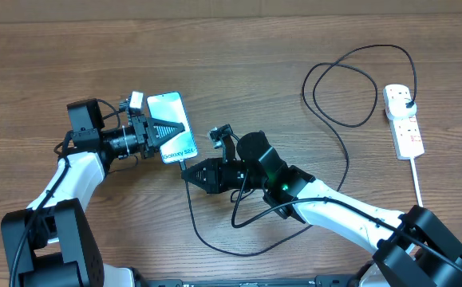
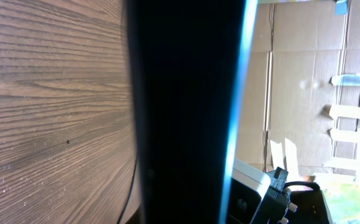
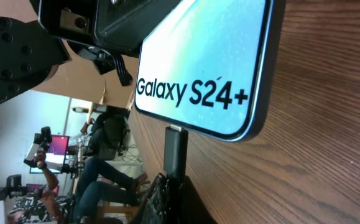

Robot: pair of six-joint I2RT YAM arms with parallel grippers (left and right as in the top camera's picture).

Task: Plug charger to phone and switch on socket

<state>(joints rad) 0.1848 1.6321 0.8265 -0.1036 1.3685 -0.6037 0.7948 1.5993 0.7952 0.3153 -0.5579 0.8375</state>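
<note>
The phone (image 1: 167, 104) has a lit blue-teal screen and is held off the table. My left gripper (image 1: 171, 127) is shut on it from the left. In the left wrist view the phone (image 2: 186, 112) shows edge-on as a dark band. My right gripper (image 1: 195, 172) is shut on the charger's connector tip (image 3: 175, 149), whose end meets the phone's bottom edge (image 3: 198, 62). I cannot tell how deep it sits. The black cable (image 1: 191, 211) loops over the table to a white plug (image 1: 407, 97) in the white socket (image 1: 408, 131) at the far right.
The socket's thick white cord (image 1: 418, 187) runs toward the front right. Slack cable loops lie on the wood between the right arm and the socket. Cardboard boxes (image 2: 304, 74) stand beyond the table's edge.
</note>
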